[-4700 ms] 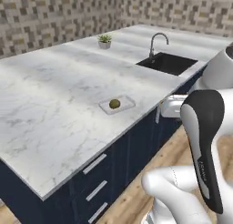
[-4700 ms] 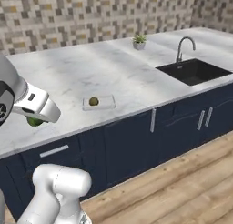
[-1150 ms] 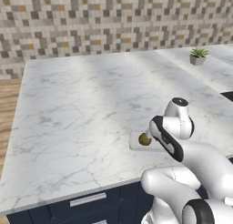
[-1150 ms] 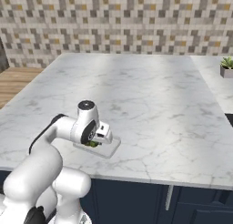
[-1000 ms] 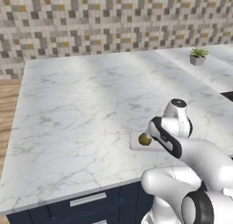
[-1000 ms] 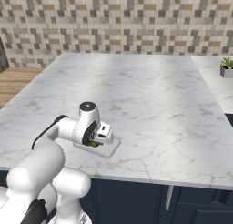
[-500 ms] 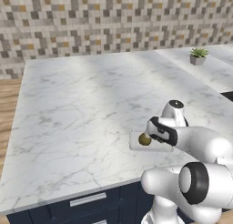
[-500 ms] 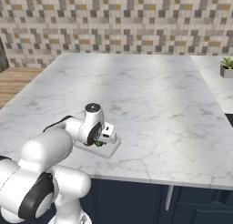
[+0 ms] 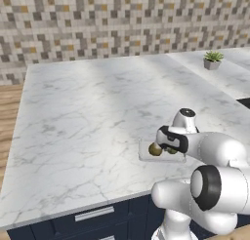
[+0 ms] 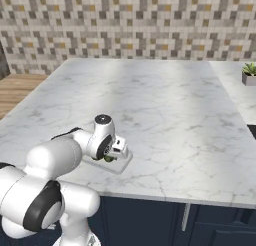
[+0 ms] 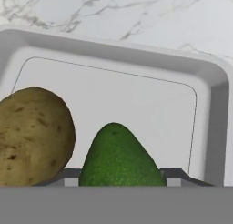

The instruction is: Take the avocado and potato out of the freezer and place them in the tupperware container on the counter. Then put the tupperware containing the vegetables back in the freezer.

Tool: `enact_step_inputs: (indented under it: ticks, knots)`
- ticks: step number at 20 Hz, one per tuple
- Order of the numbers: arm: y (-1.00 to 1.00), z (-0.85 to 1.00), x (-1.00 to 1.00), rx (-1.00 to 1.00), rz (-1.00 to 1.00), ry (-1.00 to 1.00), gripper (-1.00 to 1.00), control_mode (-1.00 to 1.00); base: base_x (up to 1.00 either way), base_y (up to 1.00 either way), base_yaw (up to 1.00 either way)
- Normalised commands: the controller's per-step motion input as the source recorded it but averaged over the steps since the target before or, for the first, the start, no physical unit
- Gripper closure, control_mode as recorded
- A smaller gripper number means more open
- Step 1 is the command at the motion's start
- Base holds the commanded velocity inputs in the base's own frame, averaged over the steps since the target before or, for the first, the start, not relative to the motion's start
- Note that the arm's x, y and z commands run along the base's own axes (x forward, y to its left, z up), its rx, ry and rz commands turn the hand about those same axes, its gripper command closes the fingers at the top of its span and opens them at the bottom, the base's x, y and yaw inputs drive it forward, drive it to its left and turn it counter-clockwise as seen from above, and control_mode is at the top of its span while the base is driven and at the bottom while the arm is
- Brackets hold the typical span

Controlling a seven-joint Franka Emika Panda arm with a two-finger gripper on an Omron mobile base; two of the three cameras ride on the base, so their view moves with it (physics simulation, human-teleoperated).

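White marble tabletop (image 9: 88,117) carries the tupperware container (image 11: 136,59); potato (image 11: 34,136) lies inside, pincer (image 11: 119,180) clamped on avocado (image 11: 119,157).

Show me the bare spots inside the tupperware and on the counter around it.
Inside the tupperware container, the floor beyond the potato and avocado, up to the far wall and right-hand corner, is bare. The near side is crowded by both and the gripper. The counter is bare marble from the container to the tiled wall; a potted plant stands far right.
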Motion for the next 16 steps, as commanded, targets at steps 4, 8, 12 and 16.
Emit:
enact_step_inputs:
  ticks: [4,8,12,16]
  knots:
    - [0.06,-0.03,0.00,0.00,0.00,0.00,-1.00,-1.00,0.00,0.00,0.00]
    - [0.00,0.13,0.00,0.00,0.00,0.00,-1.00,-1.00,0.00,0.00,0.00]
    - [0.00,0.35,0.00,0.00,0.00,0.00,-1.00,-1.00,0.00,0.00,0.00]
    - [-0.28,0.59,-0.31,0.00,-0.02,0.00,-1.00,-1.00,0.00,0.00,0.00]
